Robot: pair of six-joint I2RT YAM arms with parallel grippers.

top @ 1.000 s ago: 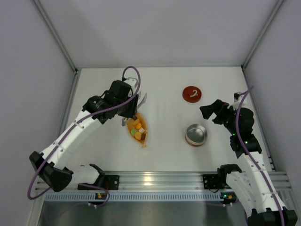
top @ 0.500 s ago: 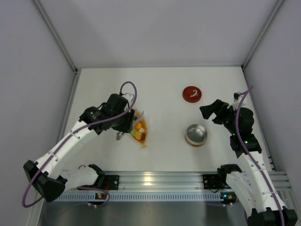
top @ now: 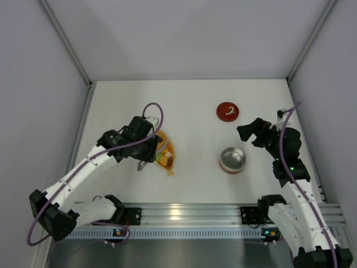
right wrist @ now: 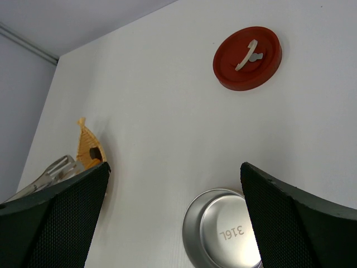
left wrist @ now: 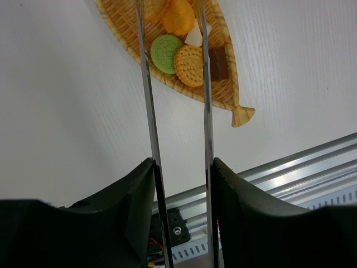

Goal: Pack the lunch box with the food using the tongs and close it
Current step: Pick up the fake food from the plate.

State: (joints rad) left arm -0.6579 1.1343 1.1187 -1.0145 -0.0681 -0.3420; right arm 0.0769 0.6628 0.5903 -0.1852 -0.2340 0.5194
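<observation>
1. Left gripper [left wrist: 179, 167]: clamped on the tongs [left wrist: 148, 111], one finger pressing the outside of each arm.
2. Tongs: both arms reach over the woven fish-shaped dish [left wrist: 227, 92], flanking the food [left wrist: 188, 65], which lies in the dish.
3. Right gripper [right wrist: 174, 167]: jaws spread wide, holding nothing, poised above the steel tin [top: 232, 159].
4. Red lid [top: 227, 110]: flat on the table [top: 195, 100], apart from the tin, on its far side.

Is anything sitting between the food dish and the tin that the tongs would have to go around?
Nothing visible does. The table between the dish and the tin shows no object; the lid lies farther back, off that path.
</observation>
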